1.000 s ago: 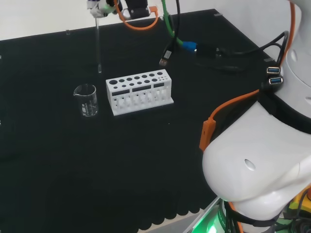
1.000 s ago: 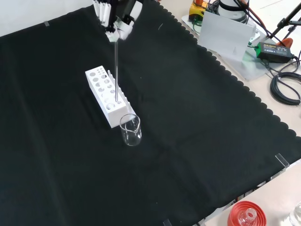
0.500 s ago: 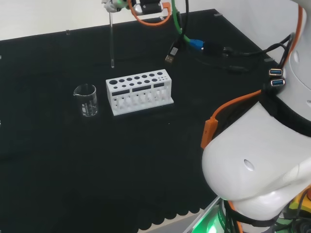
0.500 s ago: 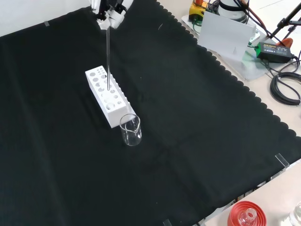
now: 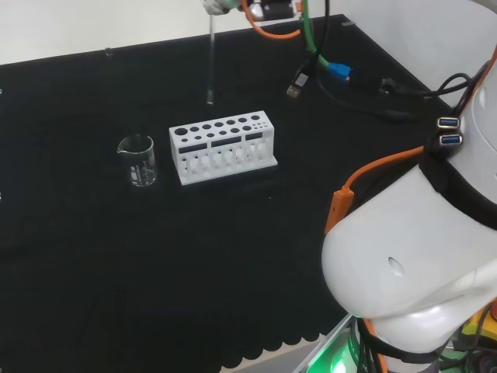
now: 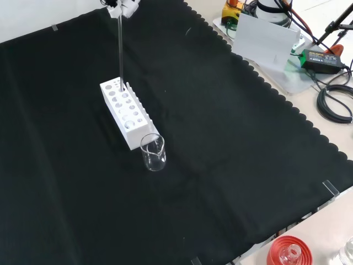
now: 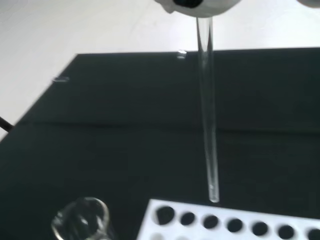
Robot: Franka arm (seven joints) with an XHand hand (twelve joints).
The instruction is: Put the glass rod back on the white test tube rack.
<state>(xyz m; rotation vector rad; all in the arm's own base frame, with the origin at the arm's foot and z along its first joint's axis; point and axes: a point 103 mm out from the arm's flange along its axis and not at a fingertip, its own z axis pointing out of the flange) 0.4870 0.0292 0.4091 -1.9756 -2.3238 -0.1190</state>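
You have the thin clear glass rod (image 5: 211,58) hanging upright from the black and white hand (image 6: 122,6), pinched at its top, its tip above the white holed test tube rack (image 5: 222,146). This looks like the aligning step: next, centre the tip over one hole, clear of the small clear glass beaker (image 5: 138,160), and lower straight.

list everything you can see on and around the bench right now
glass rod: one, clear, held upright in the air, its lower end above the rack
test tube rack: one, white, with rows of round holes, mid-cloth
beaker: one, clear glass, left of the rack in the head view, nearer the camera than the rack in the front view
black cloth: one, covers the bench
red ribbed stand: one, red, bottom edge of the front view, off the cloth
cables: several, orange, green and black, trailing from the arm over the far cloth
arm links: white, right of the head view
hand: one, black and white, top edge of the front view, fingers holding the rod's top
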